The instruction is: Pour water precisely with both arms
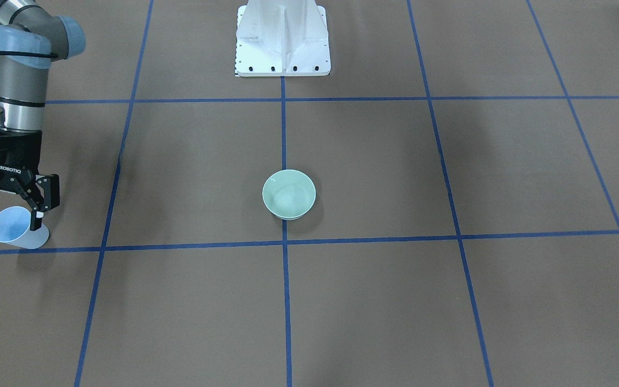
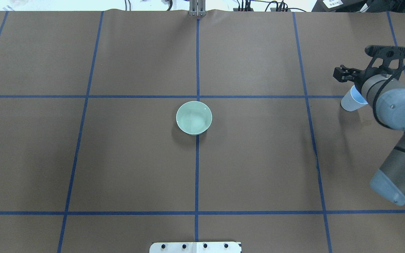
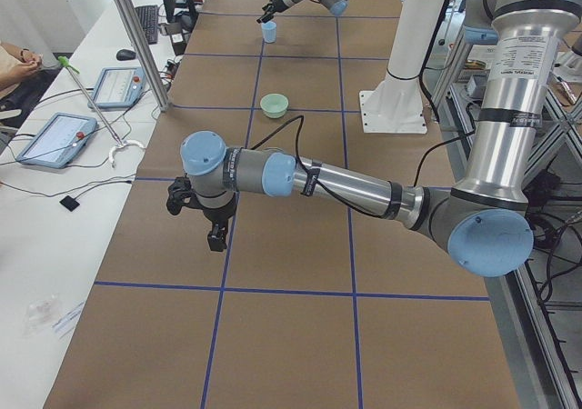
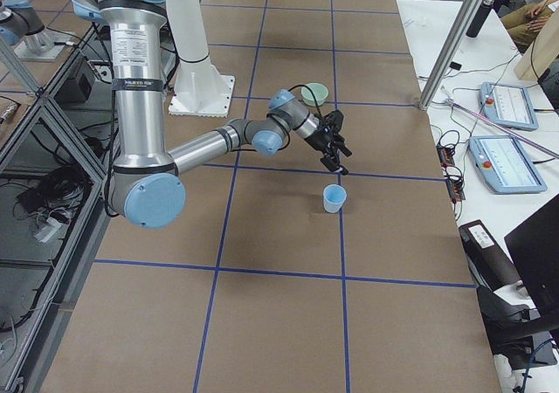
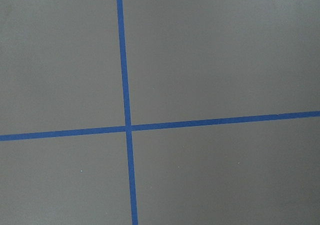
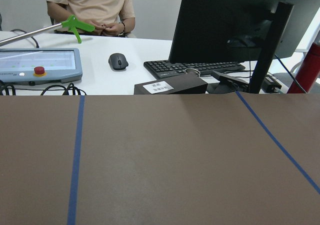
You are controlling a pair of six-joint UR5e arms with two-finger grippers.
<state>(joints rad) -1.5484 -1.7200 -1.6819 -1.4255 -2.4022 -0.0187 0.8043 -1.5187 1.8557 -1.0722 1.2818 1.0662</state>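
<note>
Right arm (image 1: 16, 70) reaches out to the far right side of the tabletop (image 1: 368, 301). The right claw (image 1: 8, 212) is spread wide and points more sideways than down over a pale blue cup (image 1: 19, 231). The cup stands upright just beside a blue tape line (image 1: 191, 245). From the right-end camera the claw hangs a bit above the cup, not touching it. Can't tell if the cup holds any liquid.

Pale green bowl (image 1: 289, 194) sits mid-tabletop, right on the centre tape line and well apart from the cup and both claws. White pedestal (image 1: 282, 37) is bolted at the robot's edge.

Left arm (image 3: 346, 186) stretches low over the left end and the left claw (image 3: 202, 218) faces down above bare brown tabletop. It's seen only from the side, so spread or pressed together, cannot tell. Its wrist view shows just a tape crossing.
</note>
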